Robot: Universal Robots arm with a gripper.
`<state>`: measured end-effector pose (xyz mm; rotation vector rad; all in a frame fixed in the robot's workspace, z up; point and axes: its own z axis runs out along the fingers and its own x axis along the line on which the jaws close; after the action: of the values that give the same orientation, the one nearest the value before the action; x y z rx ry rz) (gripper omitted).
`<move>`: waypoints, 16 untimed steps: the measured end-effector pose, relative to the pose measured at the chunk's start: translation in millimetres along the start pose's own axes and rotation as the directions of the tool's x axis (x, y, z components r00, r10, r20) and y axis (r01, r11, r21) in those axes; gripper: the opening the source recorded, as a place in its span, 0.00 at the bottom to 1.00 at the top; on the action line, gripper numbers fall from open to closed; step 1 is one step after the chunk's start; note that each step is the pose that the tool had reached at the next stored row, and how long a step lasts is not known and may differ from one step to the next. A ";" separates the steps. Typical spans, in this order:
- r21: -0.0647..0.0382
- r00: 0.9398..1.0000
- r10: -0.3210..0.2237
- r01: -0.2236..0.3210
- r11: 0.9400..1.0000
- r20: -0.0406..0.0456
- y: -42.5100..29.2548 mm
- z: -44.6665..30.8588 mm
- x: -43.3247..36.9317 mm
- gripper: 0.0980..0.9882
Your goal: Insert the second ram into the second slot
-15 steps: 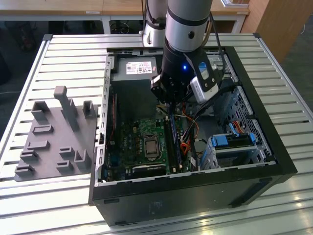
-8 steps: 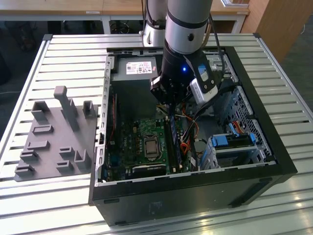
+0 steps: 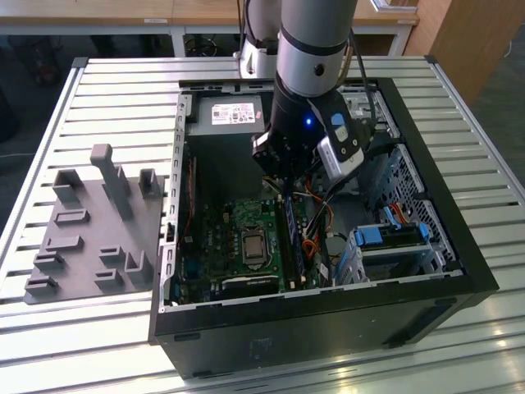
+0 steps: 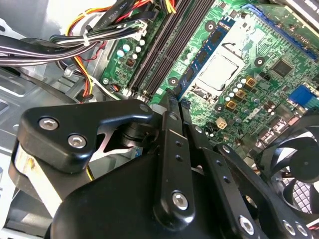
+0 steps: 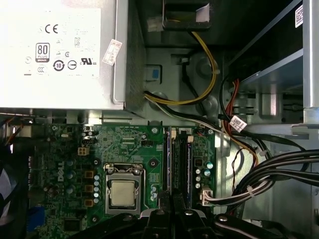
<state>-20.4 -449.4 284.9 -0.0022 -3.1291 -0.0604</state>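
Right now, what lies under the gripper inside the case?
The ram slots, beside the processor socket. The slots' ends below it are hidden by the gripper itself.

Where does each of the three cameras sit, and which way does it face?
Exterior view: off the arm, up high, looking down into the open computer case on the slatted table; the arm and gripper show.
First wrist view: on the arm, facing the motherboard and power supply; the gripper shows.
Second wrist view: on the arm, looking past the gripper at the motherboard.
Shared: memory slots and processor socket, in all three.
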 end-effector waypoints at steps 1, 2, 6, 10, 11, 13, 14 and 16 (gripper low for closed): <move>0.000 1.000 0.000 0.000 1.000 -0.001 0.0 0.4 -0.2 0.04; 0.000 1.000 0.000 0.000 1.000 -0.001 0.0 1.0 0.0 0.04; 0.000 1.000 0.000 0.000 1.000 -0.001 0.0 1.1 0.0 0.04; 0.000 1.000 0.000 0.000 1.000 -0.001 -0.3 1.3 0.1 0.04; 0.000 1.000 0.000 0.000 1.000 -0.001 -1.0 1.7 0.1 0.04; -0.002 1.000 0.000 0.000 1.000 -0.002 -3.4 3.7 0.1 0.04; -0.002 1.000 0.000 0.000 1.000 -0.003 -4.8 5.2 0.1 0.04; -0.003 1.000 0.000 0.000 1.000 -0.003 -7.5 8.6 0.0 0.04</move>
<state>-20.5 -456.6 276.1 -0.0018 -3.1258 -0.0645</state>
